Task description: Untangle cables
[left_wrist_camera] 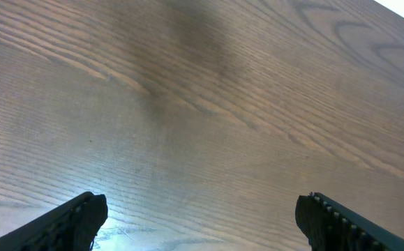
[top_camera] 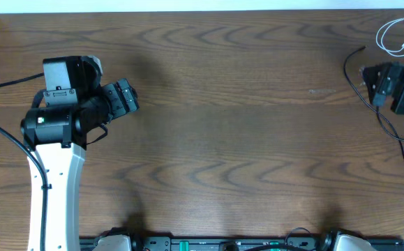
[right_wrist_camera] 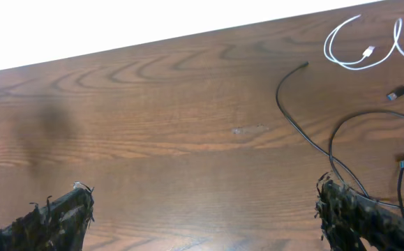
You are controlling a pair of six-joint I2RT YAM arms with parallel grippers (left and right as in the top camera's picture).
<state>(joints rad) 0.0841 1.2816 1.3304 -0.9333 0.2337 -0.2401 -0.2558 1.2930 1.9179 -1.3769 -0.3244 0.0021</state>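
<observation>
Your white cable (right_wrist_camera: 368, 52) lies looped on its own at the far right, apart from the black cables (right_wrist_camera: 280, 90), so that part looks done. The black cables seem to cross each other beside your right gripper (right_wrist_camera: 202, 192), so I judge that untangling them remains. The 2 grippers are both spread wide and grasp nothing. The left gripper (left_wrist_camera: 202, 202) hangs over bare table (left_wrist_camera: 188, 104), well to the left. The overhead view cuts the black cords off at its right edge, so you cannot count them.
</observation>
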